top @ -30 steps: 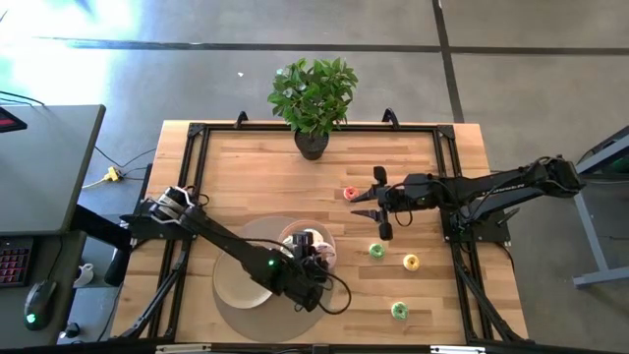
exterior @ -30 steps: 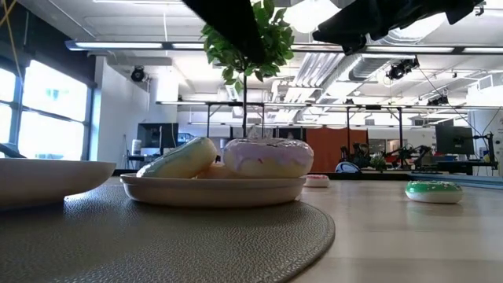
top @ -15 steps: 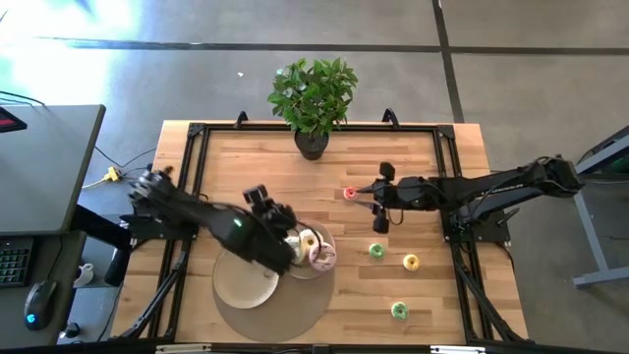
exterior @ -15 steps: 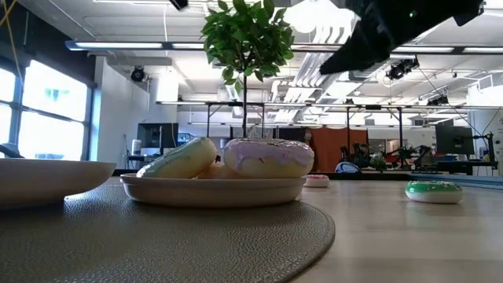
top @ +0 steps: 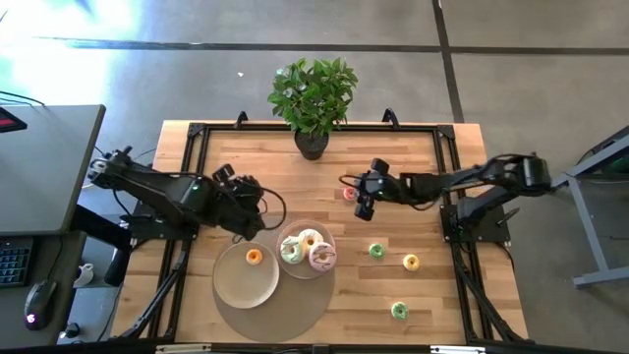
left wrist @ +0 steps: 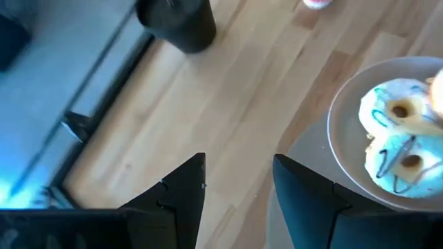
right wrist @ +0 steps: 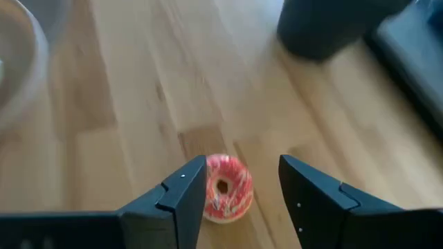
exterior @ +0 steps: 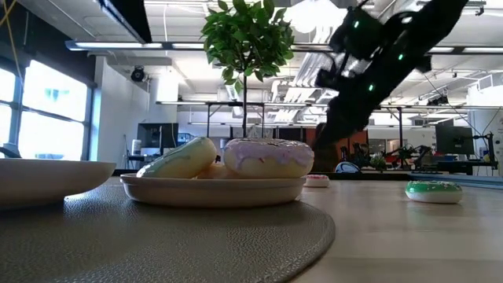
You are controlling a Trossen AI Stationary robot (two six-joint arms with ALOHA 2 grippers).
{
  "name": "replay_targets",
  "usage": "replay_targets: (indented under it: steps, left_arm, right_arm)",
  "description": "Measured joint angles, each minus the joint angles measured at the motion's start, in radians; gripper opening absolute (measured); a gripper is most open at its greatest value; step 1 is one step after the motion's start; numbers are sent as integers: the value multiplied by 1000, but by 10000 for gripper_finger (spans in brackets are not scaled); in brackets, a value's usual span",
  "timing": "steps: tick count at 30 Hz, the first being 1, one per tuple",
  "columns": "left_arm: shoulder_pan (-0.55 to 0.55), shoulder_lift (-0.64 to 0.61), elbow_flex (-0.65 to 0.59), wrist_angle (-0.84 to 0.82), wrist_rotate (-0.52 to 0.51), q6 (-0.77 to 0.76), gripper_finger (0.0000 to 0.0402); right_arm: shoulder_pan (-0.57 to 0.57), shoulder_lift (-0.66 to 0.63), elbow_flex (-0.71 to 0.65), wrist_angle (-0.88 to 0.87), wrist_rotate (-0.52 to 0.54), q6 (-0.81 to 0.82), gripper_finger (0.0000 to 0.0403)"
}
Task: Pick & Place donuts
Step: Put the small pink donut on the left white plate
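R gripper hung w/ fingers spread, holding nothing, straddling the red mini donut on bare wood near the plant pot; L gripper open, empty, well left.

On the round mat two plates touch: the left plate holds one mini donut, the right plate three larger donuts, apparently touching, with three mini donuts on the table to their right.

You see a red mini donut with pale streaks on light wood; dark grey mat; beige plates.
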Motion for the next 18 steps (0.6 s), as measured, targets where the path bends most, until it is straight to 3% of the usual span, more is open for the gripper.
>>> replay_targets:
  steps: [6,12,18]
  left_arm:
    - [17,-82,-218,192,25,28,166]
    - [36,-96,-329,316,61,38,166]
    - [35,-98,-362,346,30,29,166]
  right_arm:
    - [-42,148,0,96,-81,10,169]
    - [-50,202,2,126,-100,15,148]
    - [-49,200,4,139,-104,39,64]
